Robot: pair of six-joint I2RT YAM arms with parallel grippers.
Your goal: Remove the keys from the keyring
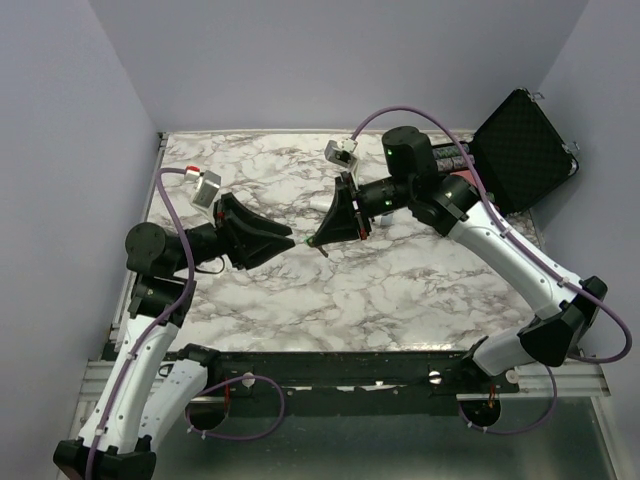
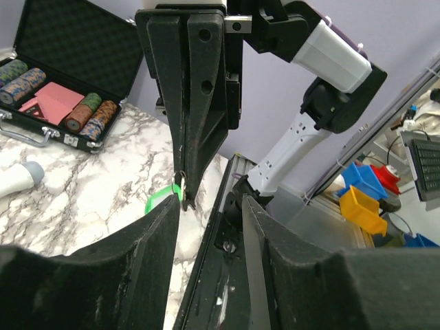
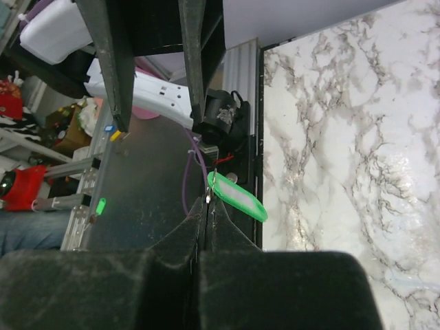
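Observation:
The keyring's green fob (image 3: 237, 196) hangs in the air above the table's near edge. It also shows in the left wrist view (image 2: 160, 201) and as a green speck in the top view (image 1: 309, 243). My right gripper (image 3: 208, 206) is shut on a thin metal piece at the fob's end. I cannot tell whether that piece is the ring or a key, and no separate grey key shows. My left gripper (image 2: 212, 206) is open. Its fingertips (image 3: 114, 82) face the right gripper's tips (image 2: 184, 196) a short way off, and the fob sits beside its left finger. In the top view the two grippers (image 1: 293, 243) (image 1: 314, 242) nearly meet tip to tip.
An open black case (image 1: 525, 150) with poker chips (image 2: 82, 117) stands at the back right. A white cylindrical object (image 2: 17, 179) lies on the marble table (image 1: 400, 290). The metal rail at the table's near edge (image 2: 227, 179) runs below the grippers.

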